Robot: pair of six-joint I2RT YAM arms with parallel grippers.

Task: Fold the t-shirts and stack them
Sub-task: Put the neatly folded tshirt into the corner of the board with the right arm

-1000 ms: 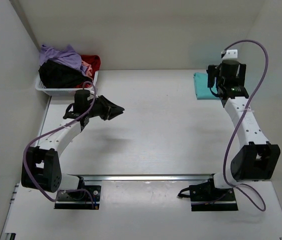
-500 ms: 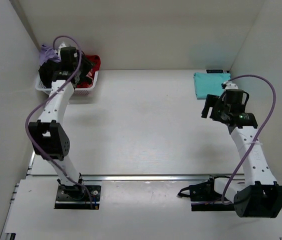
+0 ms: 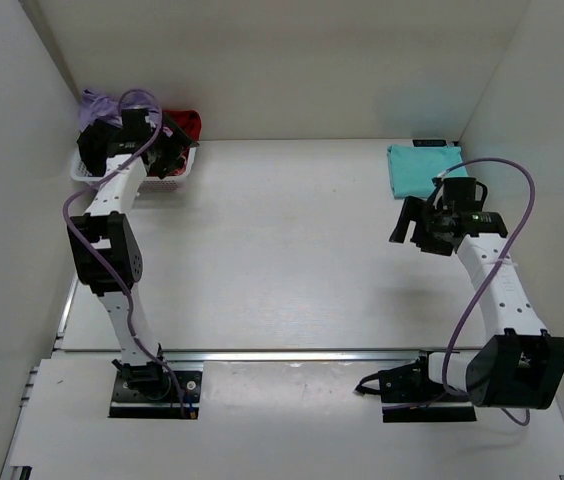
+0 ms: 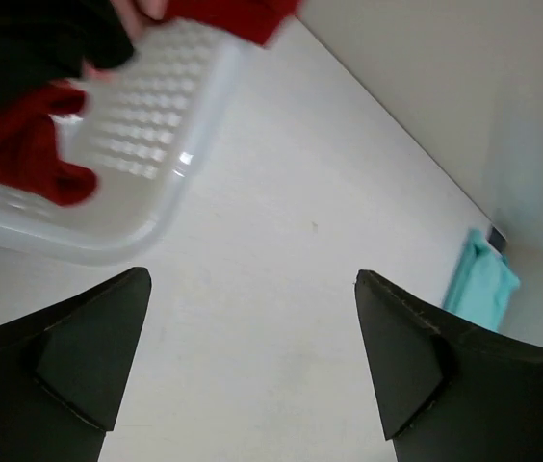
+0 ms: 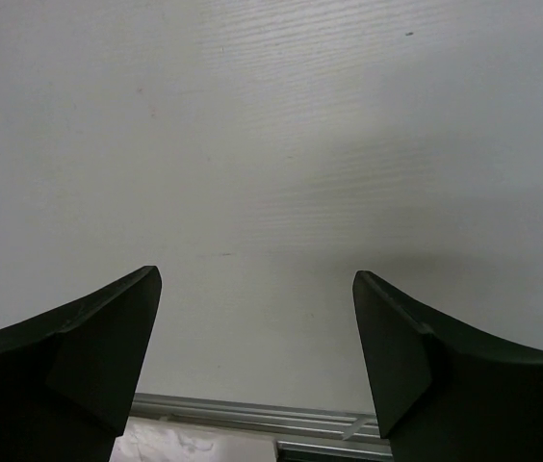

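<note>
A folded teal t-shirt [image 3: 422, 170] lies at the back right of the table, and its edge shows in the left wrist view [image 4: 483, 284]. Purple [image 3: 97, 103], black [image 3: 92, 150] and red [image 3: 187, 122] t-shirts are heaped in the white basket [image 3: 180, 172] at the back left. My left gripper [image 3: 172, 150] hovers at the basket's right end, open and empty [image 4: 252, 318]; red cloth [image 4: 21, 159] and black cloth [image 4: 21, 38] hang over the basket's rim [image 4: 146, 144]. In front of the teal shirt, my right gripper [image 3: 407, 222] is open over bare table [image 5: 257, 327].
White walls close in the table on the left, back and right. A metal rail [image 3: 292, 355] runs along the near edge, and it also shows in the right wrist view [image 5: 252, 414]. The arm bases stand on its near side.
My left arm swung from mid-table up to the basket and its jaws opened wide. My right arm drew back from the teal shirt toward the table's middle.
</note>
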